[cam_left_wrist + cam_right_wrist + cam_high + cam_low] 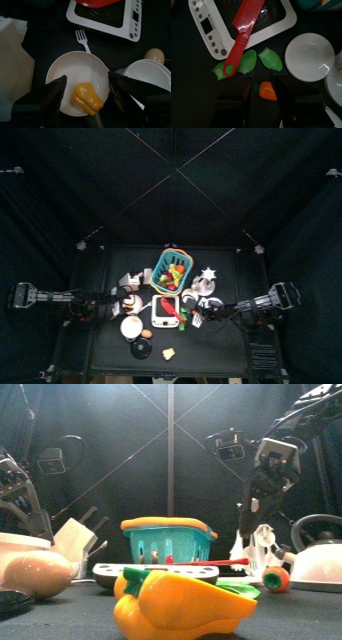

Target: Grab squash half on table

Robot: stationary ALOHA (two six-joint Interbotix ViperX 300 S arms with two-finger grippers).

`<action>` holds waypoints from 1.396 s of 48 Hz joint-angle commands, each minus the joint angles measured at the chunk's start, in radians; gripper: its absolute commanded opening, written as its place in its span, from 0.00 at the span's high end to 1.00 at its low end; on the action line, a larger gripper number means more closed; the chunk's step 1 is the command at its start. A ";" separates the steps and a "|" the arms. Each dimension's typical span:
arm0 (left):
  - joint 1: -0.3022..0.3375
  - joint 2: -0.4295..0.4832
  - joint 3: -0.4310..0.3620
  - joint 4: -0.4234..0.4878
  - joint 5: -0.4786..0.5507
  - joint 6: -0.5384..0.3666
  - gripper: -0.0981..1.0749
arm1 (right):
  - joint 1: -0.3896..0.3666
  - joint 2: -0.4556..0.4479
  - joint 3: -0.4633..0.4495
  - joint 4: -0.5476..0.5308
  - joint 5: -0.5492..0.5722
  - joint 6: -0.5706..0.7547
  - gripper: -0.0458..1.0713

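The squash half (pixel 168 354) lies alone on the black table (pixel 221 350) near its front edge. In the front view the squash half (pixel 181 609) is a large yellow chunk close to the camera. My left gripper (pixel 93 92) is open, well back from it at the table's left. It hangs over a white pan (pixel 70 65), its jaws on either side of a yellow-orange piece (pixel 87 97) lying there. In the top view the left gripper (pixel 114 308) is left of the toy cooktop. My right gripper (pixel 266 107) rests open over a small orange piece (pixel 268 91).
A teal basket (pixel 174 268) of produce stands at the back, with a white toy cooktop in front of it. A red toy knife (pixel 241 40) lies on the cooktop, green pieces (pixel 271 57) beside it. A fork (pixel 81 40), a white bowl (pixel 308 57) and a kettle (pixel 314 559) are nearby.
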 commanded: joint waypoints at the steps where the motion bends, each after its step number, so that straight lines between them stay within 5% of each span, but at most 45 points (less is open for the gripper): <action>1: -0.003 -0.002 -0.038 -0.006 -0.008 0.003 0.07 | -0.005 -0.018 -0.012 -0.002 -0.005 -0.005 0.33; 6: -0.025 -0.003 -0.083 -0.008 -0.011 0.003 0.07 | -0.005 -0.025 -0.006 0.000 -0.003 -0.005 0.33; 19: -0.331 0.110 -0.232 -0.055 -0.089 0.000 0.07 | -0.005 -0.028 -0.006 -0.003 -0.005 0.002 0.33; 27: -0.442 0.261 -0.316 -0.107 -0.173 0.000 0.07 | -0.003 -0.028 0.000 0.003 0.005 -0.006 0.33; 39: -0.509 0.489 -0.500 -0.241 -0.143 0.000 0.07 | -0.003 -0.100 0.020 0.005 0.075 -0.002 0.33; 57: -0.563 0.683 -0.699 -0.414 -0.078 -0.002 0.07 | 0.002 -0.178 0.064 0.048 0.100 0.003 0.33; 67: -0.581 0.761 -0.788 -0.417 -0.023 -0.002 0.08 | 0.008 -0.178 0.067 0.049 0.100 0.003 0.33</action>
